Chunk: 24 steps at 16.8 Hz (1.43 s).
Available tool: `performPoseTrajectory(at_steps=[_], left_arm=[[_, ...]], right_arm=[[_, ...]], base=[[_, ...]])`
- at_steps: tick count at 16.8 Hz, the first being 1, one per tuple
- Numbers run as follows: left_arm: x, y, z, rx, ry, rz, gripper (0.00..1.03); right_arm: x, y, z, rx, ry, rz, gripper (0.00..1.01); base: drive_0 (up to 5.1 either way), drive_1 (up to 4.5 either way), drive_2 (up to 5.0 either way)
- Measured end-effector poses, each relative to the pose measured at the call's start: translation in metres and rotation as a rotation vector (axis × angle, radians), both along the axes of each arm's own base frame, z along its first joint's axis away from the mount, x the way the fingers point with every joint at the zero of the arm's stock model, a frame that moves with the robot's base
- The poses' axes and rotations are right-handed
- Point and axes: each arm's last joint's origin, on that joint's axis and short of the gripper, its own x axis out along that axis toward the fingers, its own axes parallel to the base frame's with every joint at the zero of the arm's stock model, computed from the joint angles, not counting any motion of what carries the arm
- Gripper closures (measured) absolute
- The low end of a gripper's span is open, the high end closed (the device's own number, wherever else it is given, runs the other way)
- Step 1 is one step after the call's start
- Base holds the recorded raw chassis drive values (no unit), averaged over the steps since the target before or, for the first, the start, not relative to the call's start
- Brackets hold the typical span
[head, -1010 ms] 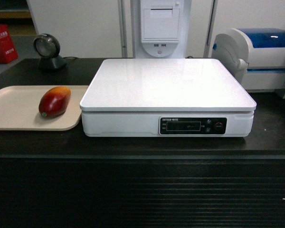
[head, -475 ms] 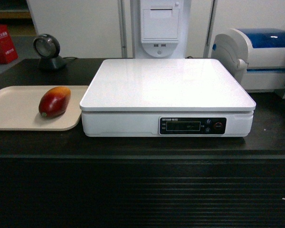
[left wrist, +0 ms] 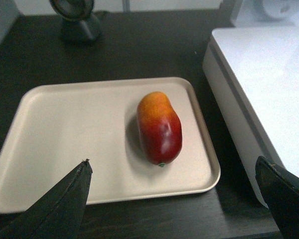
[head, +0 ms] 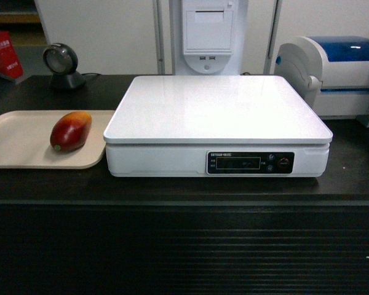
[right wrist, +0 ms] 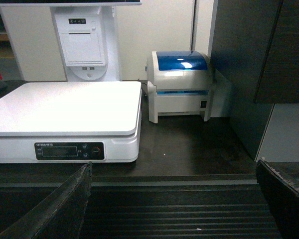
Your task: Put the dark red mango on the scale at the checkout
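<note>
1. Glossy dark red mango [left wrist: 159,129], oval with an orange-yellow end, lies on its side on the beige plastic tray [left wrist: 65,129], ahead of the left claw [left wrist: 179,194] and between its two fingertip lines.
2. Judged firm, moderately heavy, slick-skinned; it may roll. Best taken across the narrow middle.
3. Left claw gapes wide, holding nothing, poised short of the tray's near rim.
4. Right claw [right wrist: 182,199] is likewise spread and empty, low before the ribbed black checkout counter [right wrist: 179,219].
5. Flat white scale [left wrist: 269,79] sits right of the left claw.
</note>
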Motion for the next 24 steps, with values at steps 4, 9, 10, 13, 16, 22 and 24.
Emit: performPoseTrajectory(at_steps=[4,9,10,13,16,22,24], left_arm=[[0.076,-0.009,-0.024,0.031,0.114,-0.062,0.05],[0.138,-0.01,-0.047,0.039,0.209,-0.061,0.05],[0.147,-0.009,-0.051,0.026,0.228,-0.054,0.05],[0.157,-0.008,-0.057,0.029,0.256,-0.049,0.05],[0.162,-0.004,-0.066,0.026,0.278,-0.034,0.05],[0.176,0.005,-0.071,-0.045,0.292,-0.031,0.05],[0.179,0.006,-0.082,-0.051,0.324,-0.025,0.05]], right_arm=[[0.0,0.0,0.0,0.0,0.0,0.0,0.03],[0.0,0.0,0.0,0.0,0.0,0.0,0.03],[0.0,0.0,0.0,0.0,0.0,0.0,0.03],[0.0,0.0,0.0,0.0,0.0,0.0,0.03],[0.0,0.0,0.0,0.0,0.0,0.0,0.03],[0.0,0.0,0.0,0.0,0.0,0.0,0.03],[0.0,0.0,0.0,0.0,0.0,0.0,0.03]], base=[[0.0,0.0,0.0],[0.0,0.0,0.0],[0.0,0.0,0.0],[0.0,0.0,0.0],[0.0,0.0,0.0],[0.0,0.0,0.0],[0.0,0.0,0.0]])
